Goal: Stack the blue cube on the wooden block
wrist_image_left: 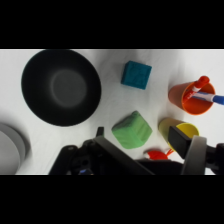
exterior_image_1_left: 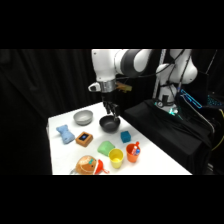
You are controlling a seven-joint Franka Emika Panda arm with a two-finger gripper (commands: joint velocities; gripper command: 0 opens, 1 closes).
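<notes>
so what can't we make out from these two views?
- Gripper, side view: jaws blurred against the black bowl; open or shut unclear.
- Wrist view: linkage fills the bottom edge, jaw tips not distinguishable.
- Wooden block: absent from the wrist view.
- Grey bowl: cut by the wrist view's left edge.
- Blue cube: fully visible, untouched.

table [exterior_image_1_left: 150, 157]: I see a smooth, matt white top
black bowl [wrist_image_left: 61, 87]: matt, smooth, looks like plastic to me
grey bowl [exterior_image_1_left: 83, 117]: I read a dull metal sheen
blue cube [wrist_image_left: 136, 75]: plain matt faces
wooden block [exterior_image_1_left: 84, 138]: orange-brown wood look, dark patch on top
orange cup [wrist_image_left: 190, 98]: I'd call it glossy plastic
green lump [wrist_image_left: 131, 130]: soft-looking, matt
arm [exterior_image_1_left: 117, 62]: I see a glossy white shell
</notes>
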